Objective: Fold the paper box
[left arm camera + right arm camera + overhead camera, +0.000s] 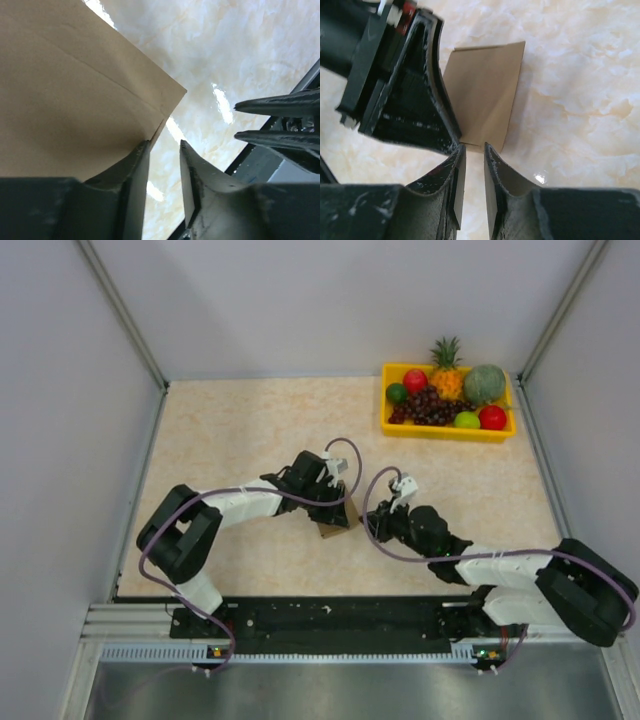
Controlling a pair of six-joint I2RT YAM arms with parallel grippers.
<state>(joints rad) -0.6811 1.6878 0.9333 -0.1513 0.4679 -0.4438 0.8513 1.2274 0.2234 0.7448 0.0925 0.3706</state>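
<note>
The paper box (485, 100) sits on the table (230, 420), a small brown cardboard shape with my two pincers close on different sides of it; the yellow fruit tray (384, 412) is well apart from the box, beyond it and off toward my right.

My left pincer (164, 145) is hard up beside the box, a little parted, with only table showing through the gap, so it grips nothing; the side of it nearest the box lies against the lower corner of a cardboard panel. My right pincer (474, 147) faces another edge of the box, its tips just beside that edge, likewise slightly parted and empty; whether they touch the cardboard I cannot tell.

What worries me is that nothing holds the box. It looks light and the table looks glossy, so a push from either side may slide or spin it instead of bending a flap. If I close on a bare edge rather than along a score line, I judge the panel will crease in the wrong place. A tip catching that loose corner could spring a fold open. My pincers are also near each other across the box; careless closing could knock them together.
</note>
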